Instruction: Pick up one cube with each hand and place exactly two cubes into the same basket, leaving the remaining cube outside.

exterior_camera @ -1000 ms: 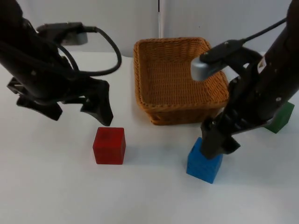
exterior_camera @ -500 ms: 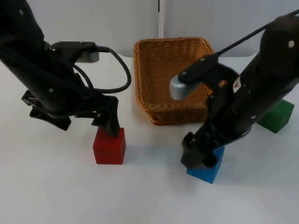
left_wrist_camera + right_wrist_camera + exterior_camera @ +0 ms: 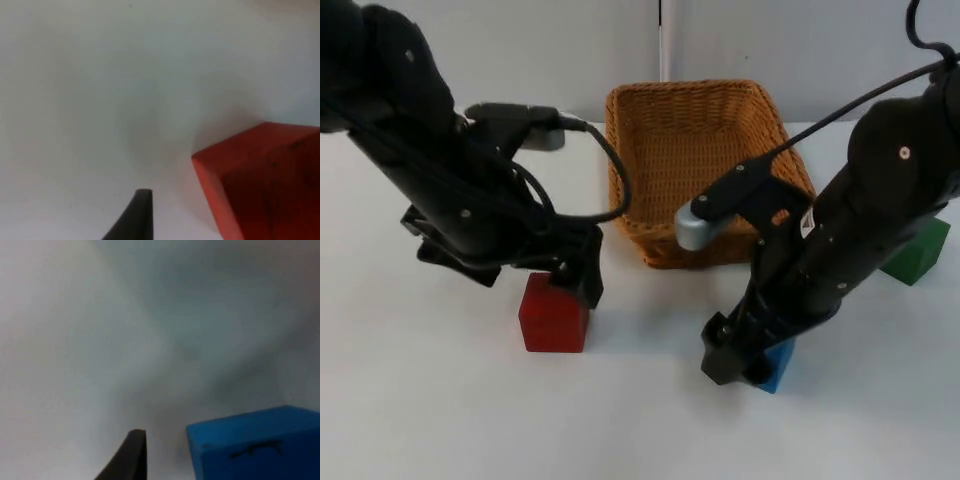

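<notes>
A white table (image 3: 420, 400) runs back to a grey partition wall (image 3: 520, 50). On it are three cubes and one wicker basket (image 3: 695, 170) at upper centre. The red cube (image 3: 553, 315) lies left of centre, the left gripper (image 3: 570, 280) low over its top; its fingers are open. The blue cube (image 3: 778, 362) sits lower right beneath the right gripper (image 3: 735, 350), fingers likewise open. The green cube (image 3: 920, 250) stands at the right edge. No writing is readable.
</notes>
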Controlling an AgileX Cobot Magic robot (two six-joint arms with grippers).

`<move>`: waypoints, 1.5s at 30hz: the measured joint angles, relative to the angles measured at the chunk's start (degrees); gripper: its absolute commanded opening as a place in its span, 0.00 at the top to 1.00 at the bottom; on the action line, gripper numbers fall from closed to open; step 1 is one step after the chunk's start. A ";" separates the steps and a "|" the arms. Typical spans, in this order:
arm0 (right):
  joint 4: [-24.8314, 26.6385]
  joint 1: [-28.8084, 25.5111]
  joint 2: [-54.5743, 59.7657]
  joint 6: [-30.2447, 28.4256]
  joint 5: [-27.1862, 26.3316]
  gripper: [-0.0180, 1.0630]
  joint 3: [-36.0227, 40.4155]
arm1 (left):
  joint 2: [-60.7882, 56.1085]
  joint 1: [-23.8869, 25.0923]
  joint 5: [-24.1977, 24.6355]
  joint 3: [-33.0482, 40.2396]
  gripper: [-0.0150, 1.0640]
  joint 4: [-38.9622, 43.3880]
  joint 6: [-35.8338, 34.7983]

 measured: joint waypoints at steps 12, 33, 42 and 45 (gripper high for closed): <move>0.00 0.00 0.23 0.00 -2.35 0.01 0.00 | 6.16 -0.23 -0.93 -1.64 0.01 -1.04 0.00; 0.00 0.00 0.49 0.98 -2.61 0.78 0.00 | 6.81 -0.23 -0.83 -1.85 0.44 -2.65 -0.16; 0.00 0.00 0.49 0.98 -2.61 0.98 0.00 | 6.91 -0.23 0.28 -1.85 0.97 -4.17 -1.49; 0.00 0.00 0.38 0.98 -2.45 0.98 0.00 | 6.91 -0.23 0.41 -1.85 0.99 -4.17 -1.49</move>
